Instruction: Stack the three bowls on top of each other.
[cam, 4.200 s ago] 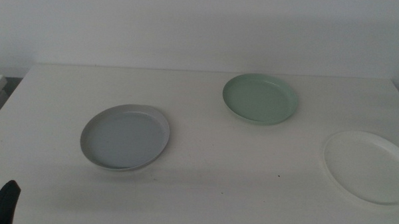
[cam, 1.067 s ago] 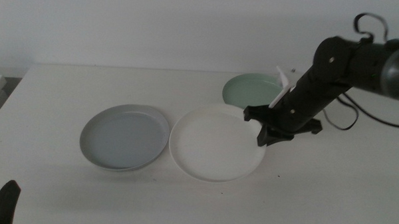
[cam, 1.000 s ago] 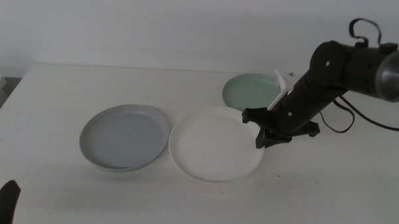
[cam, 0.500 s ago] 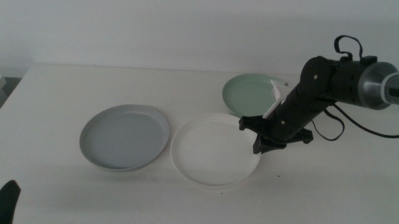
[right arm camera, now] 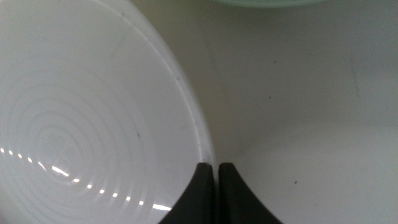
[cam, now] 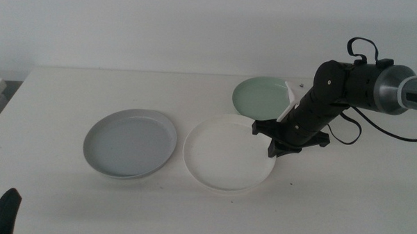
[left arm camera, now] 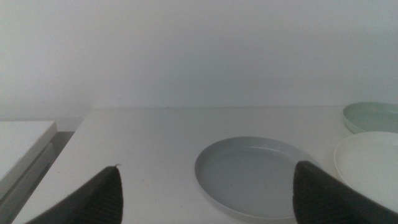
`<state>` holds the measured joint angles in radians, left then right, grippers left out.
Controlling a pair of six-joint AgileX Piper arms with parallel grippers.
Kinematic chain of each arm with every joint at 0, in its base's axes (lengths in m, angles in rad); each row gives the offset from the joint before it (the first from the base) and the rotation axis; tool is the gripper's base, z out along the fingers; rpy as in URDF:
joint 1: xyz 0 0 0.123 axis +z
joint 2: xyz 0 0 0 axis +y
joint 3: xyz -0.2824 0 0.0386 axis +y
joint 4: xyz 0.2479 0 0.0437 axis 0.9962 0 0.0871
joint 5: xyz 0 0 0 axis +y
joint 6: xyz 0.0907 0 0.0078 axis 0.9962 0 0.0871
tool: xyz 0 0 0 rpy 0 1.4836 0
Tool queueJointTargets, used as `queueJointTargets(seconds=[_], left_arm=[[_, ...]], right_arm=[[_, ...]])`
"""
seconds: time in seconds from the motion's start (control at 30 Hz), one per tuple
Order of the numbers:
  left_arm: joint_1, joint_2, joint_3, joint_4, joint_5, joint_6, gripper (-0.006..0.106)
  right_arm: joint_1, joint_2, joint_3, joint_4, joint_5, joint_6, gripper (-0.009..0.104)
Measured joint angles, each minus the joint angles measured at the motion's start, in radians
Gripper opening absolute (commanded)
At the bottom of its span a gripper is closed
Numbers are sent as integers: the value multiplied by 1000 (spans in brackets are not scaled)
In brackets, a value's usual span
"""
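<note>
**Right gripper clamped on white bowl rim, 3 bowls unstacked**

The 3 bowls lie separately on the white table (cam: 56, 98), each with its opening facing up. All are round, so none has a long axis or a pointing direction.

1. The light grey bowl (cam: 130, 143) sits flat at the left-centre of the table in the middle view. The left wrist view shows it (left arm camera: 252, 175) ahead of that camera.
2. The white bowl (cam: 228, 152) sits at the table centre, just beside the grey bowl with a narrow gap between the rims. Concentric rings are visible on its inner floor in the right wrist view (right arm camera: 81, 118).
3. The pale green bowl (cam: 261, 98) sits farther back, beyond the white bowl, partly hidden behind the right arm.

The right gripper (cam: 274, 142) comes in from the right side and is at the right-hand edge of the white bowl. In the right wrist view its 2 jaws are nearly together, pinching the thin rim of the white bowl (right arm camera: 208, 163).

The left gripper (cam: 3, 210) waits at the bottom left corner of the middle view. Its jaws stand wide apart and hold nothing.

No brand, label or writing is readable on any bowl.
</note>
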<state>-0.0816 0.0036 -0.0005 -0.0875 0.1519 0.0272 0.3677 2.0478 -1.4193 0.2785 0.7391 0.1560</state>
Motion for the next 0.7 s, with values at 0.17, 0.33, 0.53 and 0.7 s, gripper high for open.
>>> queueJointTargets(seconds=[0.17,0.33,0.53,0.7], left_arm=[[0,0,0,0,0,0,94],[0,0,0,0,0,0,94],[0,0,0,0,0,0,94],[0,0,0,0,0,0,94]], right_arm=[[0,0,0,-6,-1,4,10],[0,0,0,-7,-1,4,45],[-2,-32,-62,-24,61,-18,71],[-73,-51,-293,-88,203,-18,71]])
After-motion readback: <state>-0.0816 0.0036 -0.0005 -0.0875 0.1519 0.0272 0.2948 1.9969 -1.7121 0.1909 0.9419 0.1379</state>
